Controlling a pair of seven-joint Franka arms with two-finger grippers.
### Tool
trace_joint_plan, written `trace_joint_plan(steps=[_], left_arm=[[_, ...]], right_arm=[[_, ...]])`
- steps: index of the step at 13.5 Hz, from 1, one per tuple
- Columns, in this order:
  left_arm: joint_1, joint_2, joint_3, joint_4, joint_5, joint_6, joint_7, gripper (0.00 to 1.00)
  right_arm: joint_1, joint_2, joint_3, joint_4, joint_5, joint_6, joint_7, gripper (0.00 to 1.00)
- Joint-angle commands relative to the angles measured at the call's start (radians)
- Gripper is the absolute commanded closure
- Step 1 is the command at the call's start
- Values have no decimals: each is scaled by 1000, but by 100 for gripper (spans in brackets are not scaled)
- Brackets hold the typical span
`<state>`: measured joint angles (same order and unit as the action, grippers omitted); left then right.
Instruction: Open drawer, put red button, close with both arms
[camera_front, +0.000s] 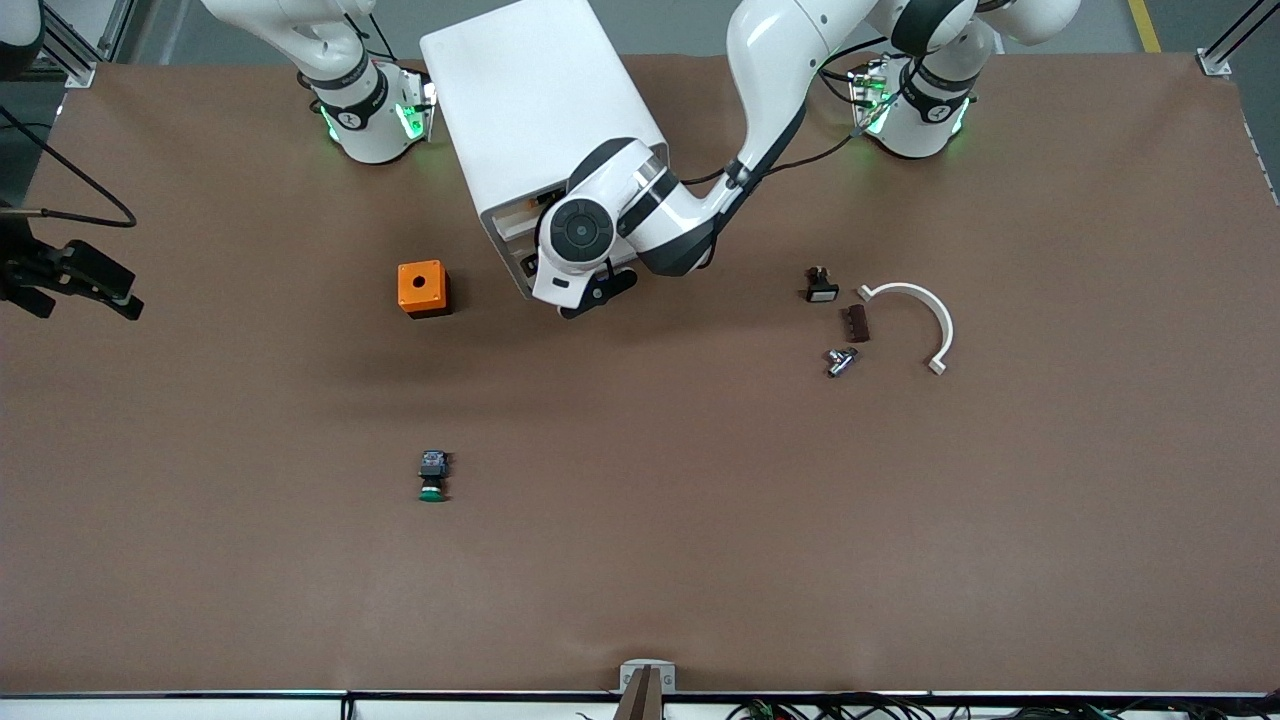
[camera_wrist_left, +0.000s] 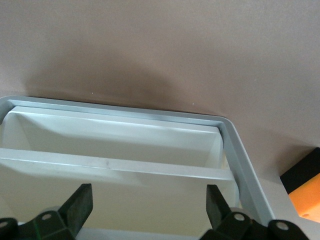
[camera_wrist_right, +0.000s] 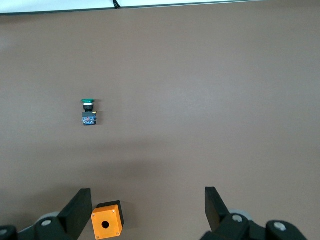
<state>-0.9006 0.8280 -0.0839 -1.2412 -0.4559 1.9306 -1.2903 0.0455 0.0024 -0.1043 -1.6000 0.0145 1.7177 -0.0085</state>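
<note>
The left gripper (camera_wrist_left: 145, 210), fingers spread wide and holding nothing, hangs by the shut drawers (camera_wrist_left: 120, 145) at the front of the white cabinet (camera_front: 540, 110); the right gripper (camera_wrist_right: 145, 212), equally wide and empty, waits above the orange box (camera_wrist_right: 106, 221). The thin plastic drawer should slide lightly yet flex, so push its front rim evenly. No red button shows, only a green-capped button (camera_front: 433, 476) on the worktop (camera_front: 700, 520), and no writing is readable.

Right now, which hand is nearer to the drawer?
Left. The left hand is right by the drawer; the right hand is over the table by the orange box.
</note>
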Motion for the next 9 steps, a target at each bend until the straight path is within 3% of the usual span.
trace_joint_plan(steps=[1, 4, 7, 9], left_arm=[[38, -45, 47, -21, 17, -1, -17, 0], [92, -96, 125, -20, 69, -2, -9, 0], [166, -170, 141, -24, 230, -15, -6, 0], [224, -216, 141, -23, 308, -93, 64, 0]], right_arm=[[-22, -19, 28, -12, -1, 2, 13, 0], [-22, -18, 26, -14, 1, 8, 13, 0], [-26, -18, 28, -14, -1, 10, 10, 0], [-29, -18, 29, -14, -1, 6, 12, 0]])
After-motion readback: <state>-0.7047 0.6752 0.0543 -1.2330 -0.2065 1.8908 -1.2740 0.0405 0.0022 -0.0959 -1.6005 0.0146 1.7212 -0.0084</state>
